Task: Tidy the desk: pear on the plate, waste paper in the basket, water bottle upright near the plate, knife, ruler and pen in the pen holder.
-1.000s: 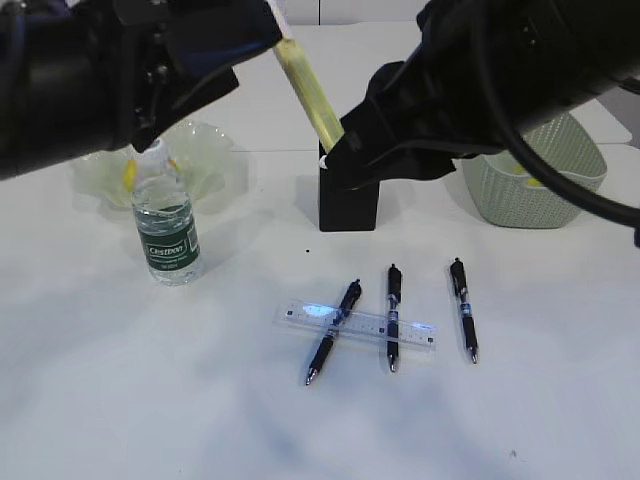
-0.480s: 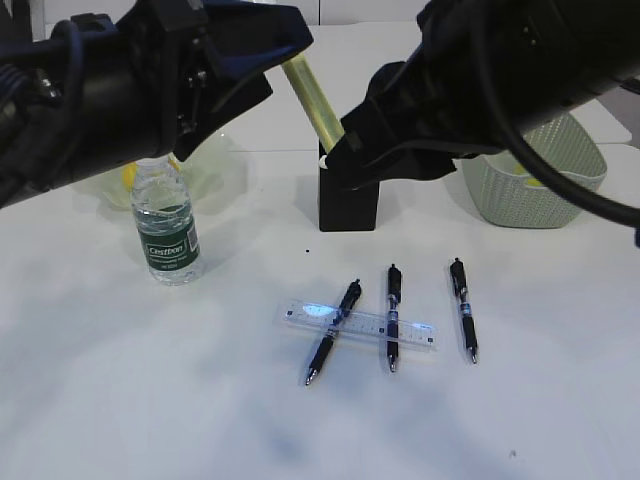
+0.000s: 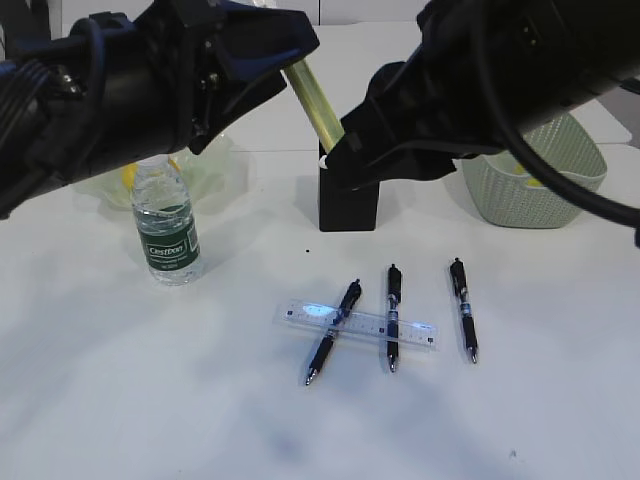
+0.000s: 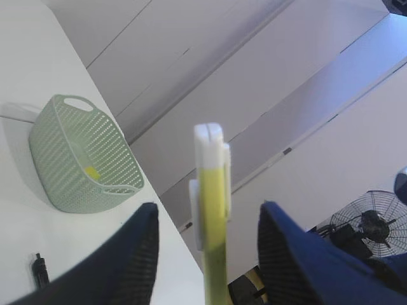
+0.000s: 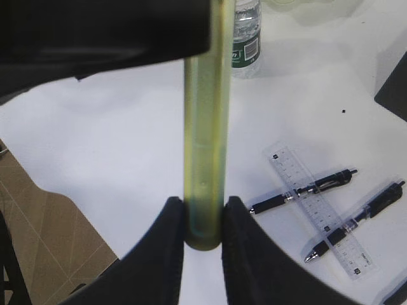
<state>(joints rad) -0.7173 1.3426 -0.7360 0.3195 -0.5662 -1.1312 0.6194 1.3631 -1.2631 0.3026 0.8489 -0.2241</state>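
Yellow-green knife [image 3: 316, 103], matte black pen holder [image 3: 348, 205], sage-green perforated basket [image 3: 535, 190], dark-green-labelled clear water bottle [image 3: 166, 228], white desk [image 3: 150, 390].
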